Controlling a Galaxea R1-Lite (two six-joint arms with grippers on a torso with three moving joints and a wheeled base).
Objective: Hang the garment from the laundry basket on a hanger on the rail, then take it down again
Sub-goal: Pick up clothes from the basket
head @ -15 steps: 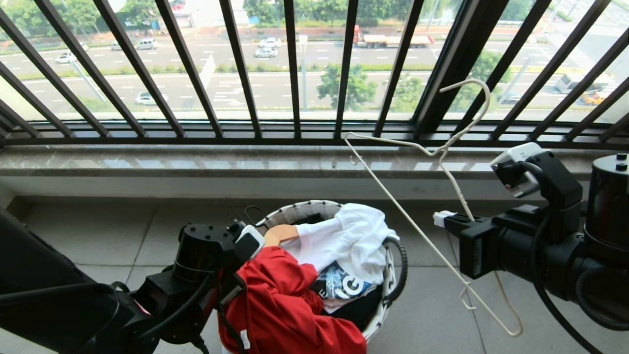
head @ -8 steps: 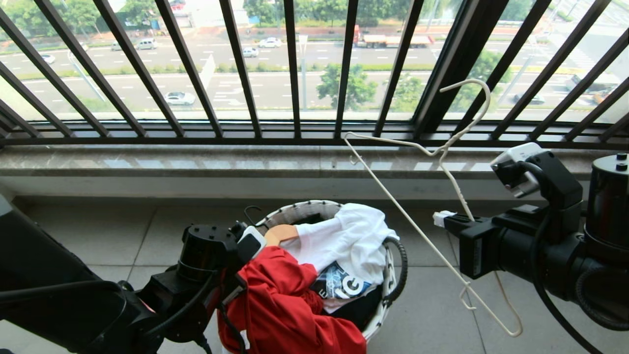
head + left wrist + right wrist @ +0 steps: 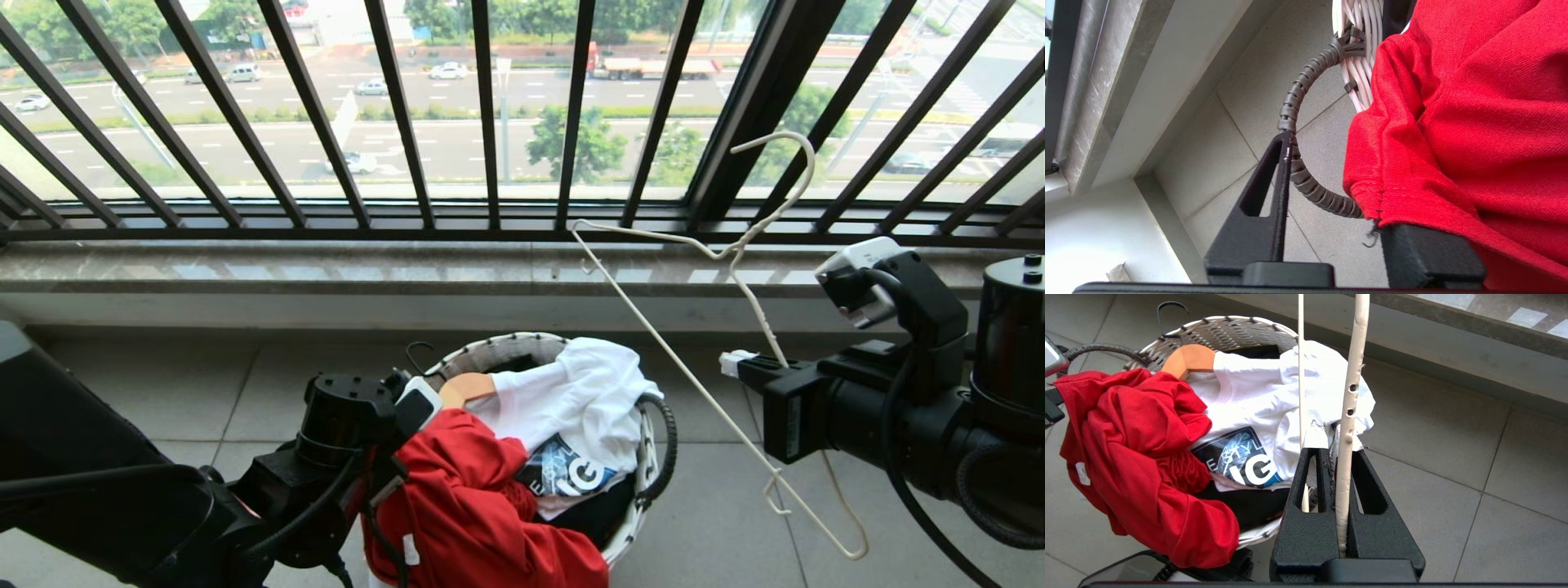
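Closing left end effector (image 3: 1331, 175) meets crumpled red garment (image 3: 482, 514).

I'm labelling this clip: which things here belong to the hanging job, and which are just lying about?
In the job:
- red garment
- laundry basket
- wire hanger, clamped in right pincer
- left pincer at the garment's edge

Lying about:
- white shirt
- wooden hanger

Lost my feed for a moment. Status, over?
Right gripper shut on hanger, held up beside basket. Left gripper at red shirt on basket's edge, jaws apart. White shirt alongside.
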